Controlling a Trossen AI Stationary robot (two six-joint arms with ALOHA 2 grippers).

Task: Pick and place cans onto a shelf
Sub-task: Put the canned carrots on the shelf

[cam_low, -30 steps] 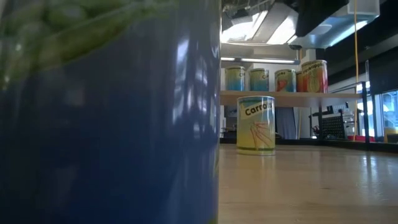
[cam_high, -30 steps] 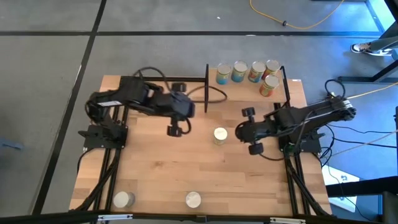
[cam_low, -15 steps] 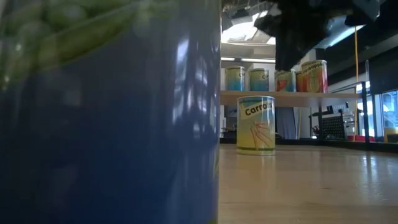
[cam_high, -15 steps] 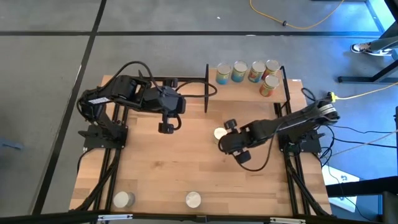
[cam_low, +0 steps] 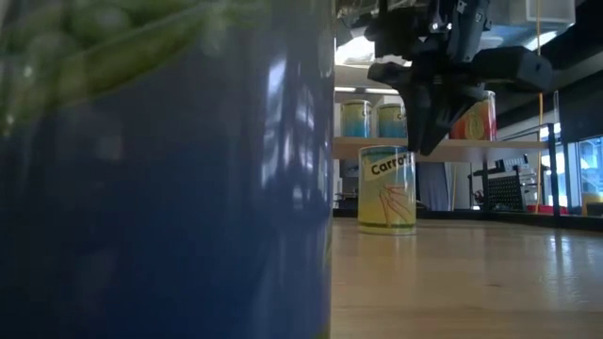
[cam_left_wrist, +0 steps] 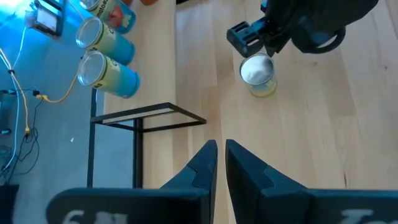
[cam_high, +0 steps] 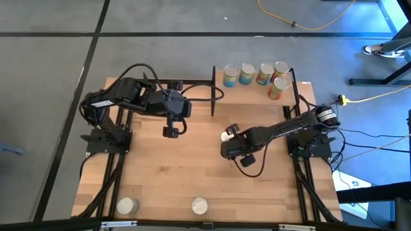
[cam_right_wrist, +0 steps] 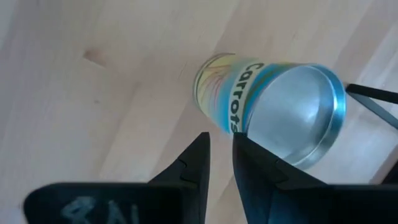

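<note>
Right tool point(cam_high: 226, 142) has dropped beside the carrot can point(cam_low: 387, 189), seemingly untouched.

Overhead, table-level, two wrist views

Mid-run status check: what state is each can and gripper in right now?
Carrots can: upright on the table, ungripped.
Five shelf cans: upright on the shelf.
Two near-edge cans: upright, waiting.
Right gripper: low over the Carrots can.
Left gripper: nearly shut, empty.

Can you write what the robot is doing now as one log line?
right gripper: over Carrots can | left gripper: idle beside shelf | on shelf: five cans
</note>
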